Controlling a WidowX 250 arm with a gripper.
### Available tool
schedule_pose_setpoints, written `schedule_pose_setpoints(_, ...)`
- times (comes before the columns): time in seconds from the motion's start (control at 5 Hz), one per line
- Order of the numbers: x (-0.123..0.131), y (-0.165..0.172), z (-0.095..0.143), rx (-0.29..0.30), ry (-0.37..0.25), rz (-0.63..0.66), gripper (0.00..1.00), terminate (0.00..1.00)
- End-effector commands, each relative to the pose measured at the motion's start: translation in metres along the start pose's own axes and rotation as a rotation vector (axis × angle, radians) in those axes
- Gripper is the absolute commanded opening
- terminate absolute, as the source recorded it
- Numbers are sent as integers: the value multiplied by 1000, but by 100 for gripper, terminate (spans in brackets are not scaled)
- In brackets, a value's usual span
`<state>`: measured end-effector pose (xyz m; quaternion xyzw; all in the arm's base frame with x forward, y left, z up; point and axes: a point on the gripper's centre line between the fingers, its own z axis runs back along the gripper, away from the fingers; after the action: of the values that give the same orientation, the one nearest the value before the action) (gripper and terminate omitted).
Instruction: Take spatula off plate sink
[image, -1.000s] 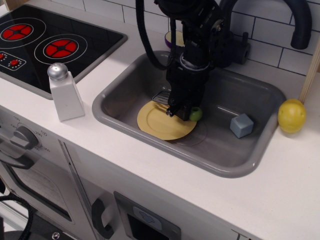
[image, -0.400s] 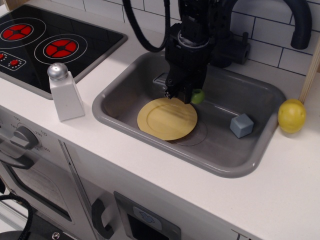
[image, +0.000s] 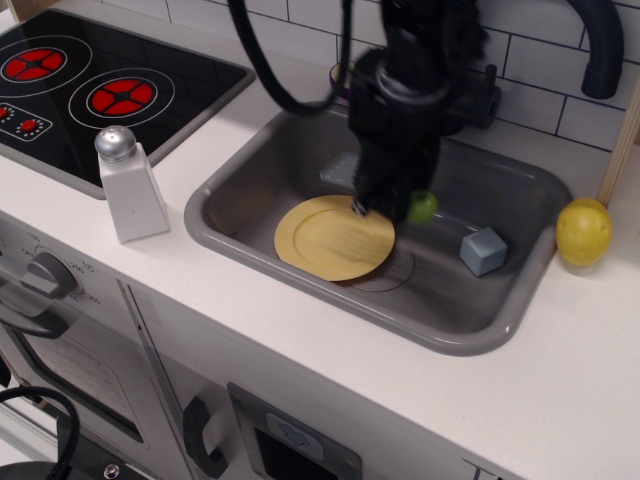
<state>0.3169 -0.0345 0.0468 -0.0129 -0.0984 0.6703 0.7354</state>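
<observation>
— So where is the spatula (image: 421, 207)?
— Held up in the pincer (image: 388, 203), inside the sink (image: 250, 170), over the right edge of the plate (image: 325, 245). Only the rounded lime-green end of its handle shows, poking out to the right of the black fingers. A blurred grey patch to the left of the arm may be the blade, but I cannot tell for certain.

— Is the pincer pinching it?
— Yes, the jaws are pressed onto the handle; the green tip sticks out right beside them. The whole arm is motion-blurred, so the fingertips themselves are hard to make out.

— Does the spatula touch the plate?
— It looks lifted clear, though the blur leaves that unsure. The mustard-yellow plate lies flat on the sink floor, left of centre, with its top bare.

— What else is in the basin?
— A pale blue-grey cube (image: 483, 250) sits on the floor to the right, well apart from the plate. A faint circular drain mark (image: 395, 275) peeks out from under the plate's right rim.

— And outside it?
— A yellow lemon (image: 584, 232) rests on the white tabletop (image: 500, 390) just beside the sink's right rim. A white shaker with a silver cap (image: 128, 184) stands to the left of the sink, near a black stove (image: 90, 85) with red burners. A dark faucet (image: 600, 40) curves over the back right corner, against the white tiled wall (image: 530, 90).
</observation>
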Motion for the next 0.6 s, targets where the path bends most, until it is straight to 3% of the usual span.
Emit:
schedule_pose_setpoints(0.0,-17,-7,0,15,27,266,0,0)
schedule_pose_setpoints(0.2,-22,-4,-8,28,1,382,0,0)
schedule_pose_setpoints(0.4,-26,2,-15,23,22,469,0,0)
